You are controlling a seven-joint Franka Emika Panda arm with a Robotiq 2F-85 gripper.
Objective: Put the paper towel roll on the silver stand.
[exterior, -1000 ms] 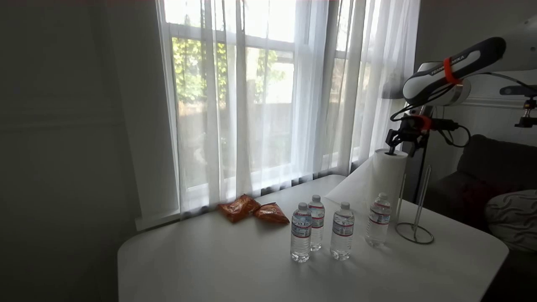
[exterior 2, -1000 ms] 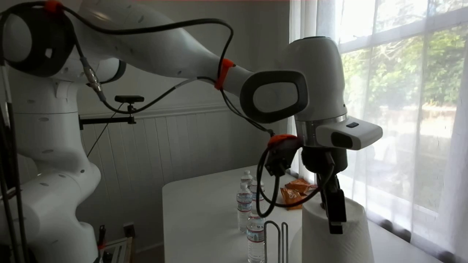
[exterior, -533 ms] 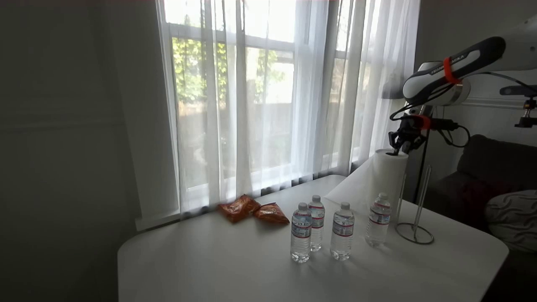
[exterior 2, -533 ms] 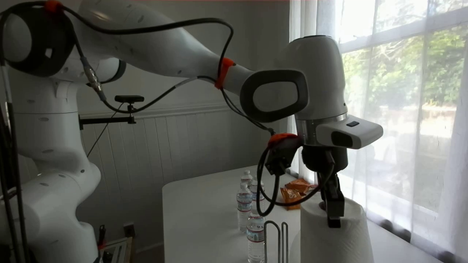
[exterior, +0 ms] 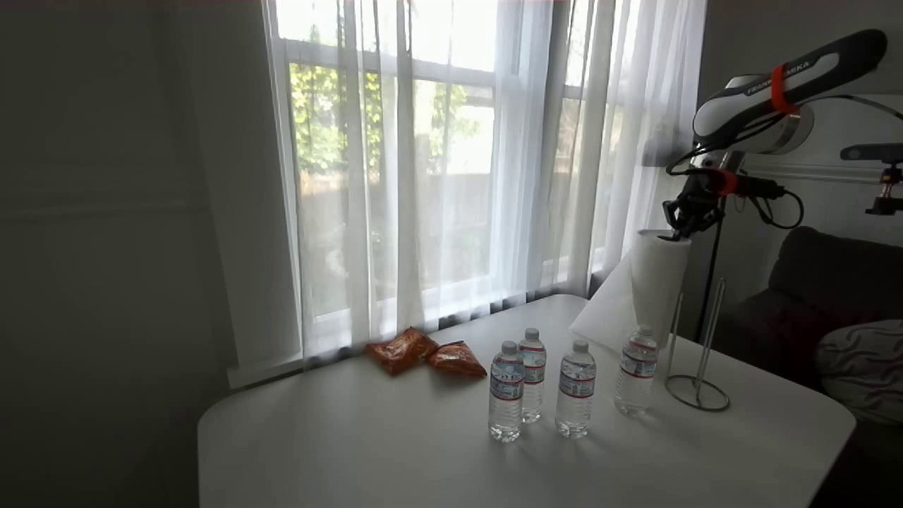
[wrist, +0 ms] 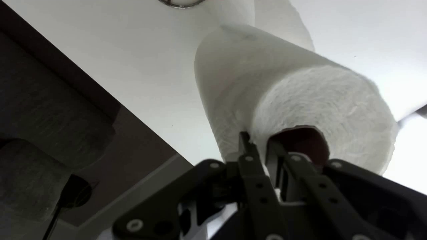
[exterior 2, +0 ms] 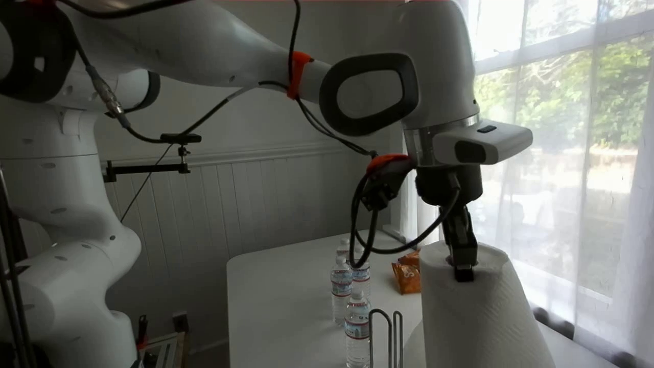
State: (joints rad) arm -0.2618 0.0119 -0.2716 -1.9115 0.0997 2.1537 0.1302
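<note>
The white paper towel roll (exterior: 657, 282) leans slightly, and its loose sheet (exterior: 607, 314) hangs toward the window. My gripper (wrist: 260, 141) is shut on the roll's wall at the top end, one finger inside the dark core and one against the outer paper. In an exterior view the outer finger (exterior 2: 464, 273) presses on the paper roll (exterior 2: 475, 322). Right beside the roll stands the silver stand (exterior: 708, 346), its upright rod bare above a round wire base. Part of its ring (wrist: 181, 6) shows at the top of the wrist view. A bottle hides the roll's lower end.
Several clear water bottles stand on the white table (exterior: 367, 451); the nearest bottle (exterior: 636, 374) is right by the roll and the stand. Two orange snack bags (exterior: 402, 351) lie near the window. A sheer curtain (exterior 2: 562, 179) hangs close behind the roll.
My gripper has closed on the roll's wall. Arm and roll have then risen together, the roll's top going up and tilting, with the loose sheet dragged along.
</note>
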